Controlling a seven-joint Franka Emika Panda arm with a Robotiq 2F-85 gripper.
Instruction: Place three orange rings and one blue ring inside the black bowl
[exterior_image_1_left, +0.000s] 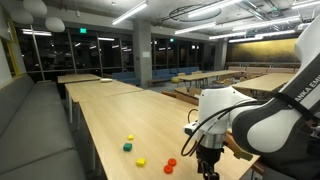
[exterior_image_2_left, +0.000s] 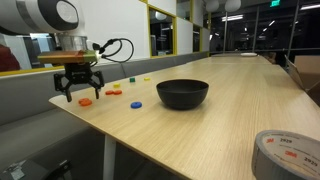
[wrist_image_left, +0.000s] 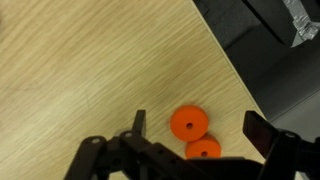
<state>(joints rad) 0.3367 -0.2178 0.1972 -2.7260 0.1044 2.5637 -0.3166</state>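
My gripper (wrist_image_left: 198, 128) is open and hangs just above the table near its edge, over two orange rings (wrist_image_left: 189, 123) (wrist_image_left: 203, 150) that lie side by side between the fingers. In an exterior view the gripper (exterior_image_2_left: 78, 92) hovers over two orange rings (exterior_image_2_left: 86, 101), with two more orange rings (exterior_image_2_left: 113, 95) a little to their right. The blue ring (exterior_image_2_left: 135, 103) lies flat between them and the black bowl (exterior_image_2_left: 183, 93), which stands empty. In an exterior view the gripper (exterior_image_1_left: 208, 165) is beside the orange rings (exterior_image_1_left: 170, 163); the arm hides the bowl there.
Yellow blocks (exterior_image_1_left: 130, 138) (exterior_image_1_left: 140, 161) and a green block (exterior_image_1_left: 127, 147) lie on the wooden table (exterior_image_2_left: 200, 135). A roll of tape (exterior_image_2_left: 285, 155) sits at the near corner. The table edge (wrist_image_left: 225, 60) runs close beside the rings.
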